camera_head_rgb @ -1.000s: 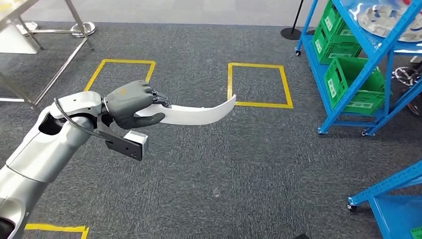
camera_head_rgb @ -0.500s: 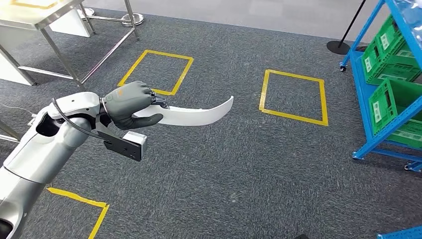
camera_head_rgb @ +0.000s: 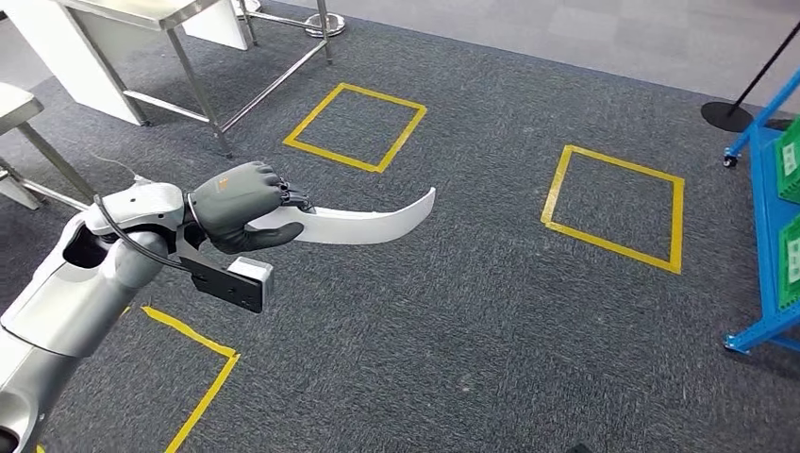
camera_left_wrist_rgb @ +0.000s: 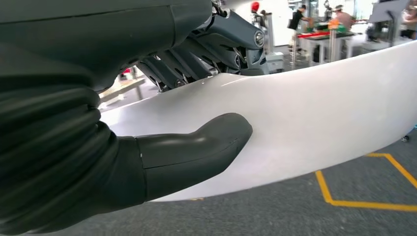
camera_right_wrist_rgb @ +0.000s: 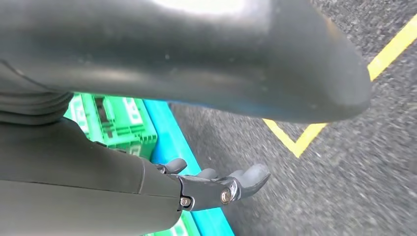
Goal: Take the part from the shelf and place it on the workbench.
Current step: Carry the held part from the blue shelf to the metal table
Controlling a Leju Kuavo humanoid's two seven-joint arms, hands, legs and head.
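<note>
Gripping one end of the long curved white plastic part (camera_head_rgb: 354,223) between thumb and fingers, the left hand (camera_head_rgb: 241,208) carries it above grey carpet, where its unsupported tip points away from the steel workbench's legs.

From head height we look forward and down over grey carpet (camera_head_rgb: 472,330); left arm enters from lower left; left wrist camera sits tight behind left hand (camera_left_wrist_rgb: 88,123), facing along white part (camera_left_wrist_rgb: 319,123); both views share that hand and part; right wrist camera, close behind right hand (camera_right_wrist_rgb: 216,189), looks at floor beside blue shelf (camera_right_wrist_rgb: 167,128).
</note>
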